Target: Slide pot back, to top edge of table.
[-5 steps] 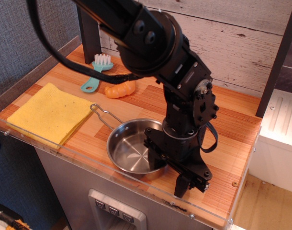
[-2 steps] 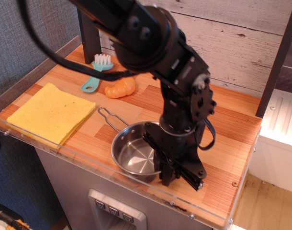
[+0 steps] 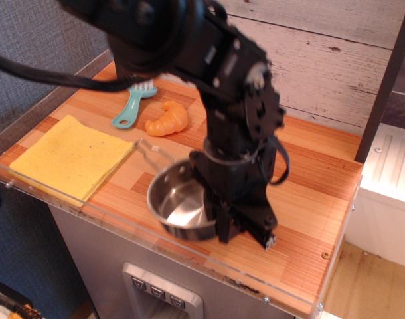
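Where striped wood ends, shiny round pot (image 3: 178, 206).

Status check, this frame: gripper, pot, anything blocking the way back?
Gripper at pot's right rim, jaws gripping it. Pot near front edge, looks tilted. Croissant and brush lie behind it.

I see the table (image 3: 322, 199), striped wood planks with a clear acrylic rim. At nine o'clock lies a yellow cloth (image 3: 73, 156); at eleven, a teal brush (image 3: 133, 106) beside an orange croissant (image 3: 166, 119). The pot (image 3: 179, 206) sits near six.
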`<action>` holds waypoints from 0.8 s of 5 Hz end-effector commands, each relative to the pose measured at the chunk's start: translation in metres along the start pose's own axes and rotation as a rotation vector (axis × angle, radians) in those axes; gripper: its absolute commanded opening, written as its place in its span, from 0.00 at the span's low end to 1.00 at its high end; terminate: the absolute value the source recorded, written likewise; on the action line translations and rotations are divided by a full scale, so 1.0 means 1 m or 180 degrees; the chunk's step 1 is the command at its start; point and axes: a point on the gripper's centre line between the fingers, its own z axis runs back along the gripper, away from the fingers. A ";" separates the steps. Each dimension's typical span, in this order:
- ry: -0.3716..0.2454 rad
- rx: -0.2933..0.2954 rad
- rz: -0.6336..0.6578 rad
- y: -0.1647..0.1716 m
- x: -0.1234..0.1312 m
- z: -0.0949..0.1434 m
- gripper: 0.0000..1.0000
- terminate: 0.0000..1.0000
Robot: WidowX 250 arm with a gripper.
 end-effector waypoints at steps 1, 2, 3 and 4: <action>-0.0333 0.0132 -0.0211 0.001 0.049 0.034 0.00 0.00; -0.0378 0.0142 -0.0026 0.010 0.093 0.027 0.00 0.00; -0.0314 0.0173 0.0098 0.023 0.100 0.033 0.00 0.00; -0.0198 0.0178 0.0233 0.041 0.127 0.000 0.00 0.00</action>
